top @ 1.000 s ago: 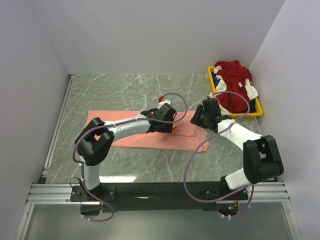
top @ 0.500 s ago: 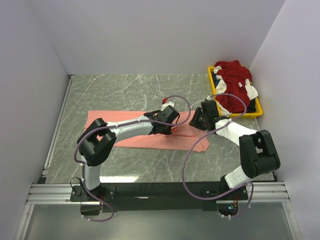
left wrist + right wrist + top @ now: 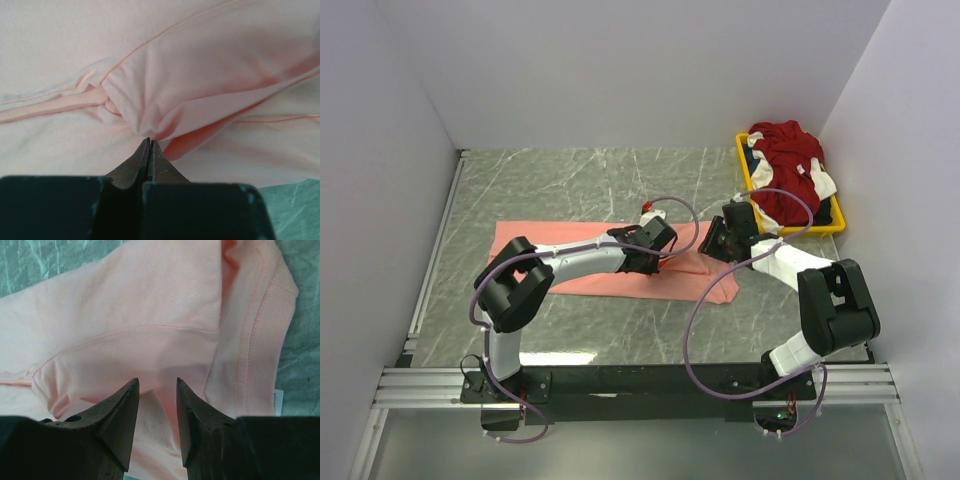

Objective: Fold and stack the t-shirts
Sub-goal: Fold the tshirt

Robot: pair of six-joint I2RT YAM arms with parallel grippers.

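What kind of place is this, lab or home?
Likely a lab test cell: bare white walls boxing in a marble-patterned table, left arm and right arm bolted to a metal rail, a yellow tray of shirts.

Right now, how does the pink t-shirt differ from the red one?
The pink t-shirt lies spread on the table; the red t-shirt sits crumpled in the yellow tray. The pink t-shirt is plain; the red t-shirt has white parts. The left gripper and right gripper are at the pink t-shirt; neither touches the red t-shirt. Both are soft cloth.
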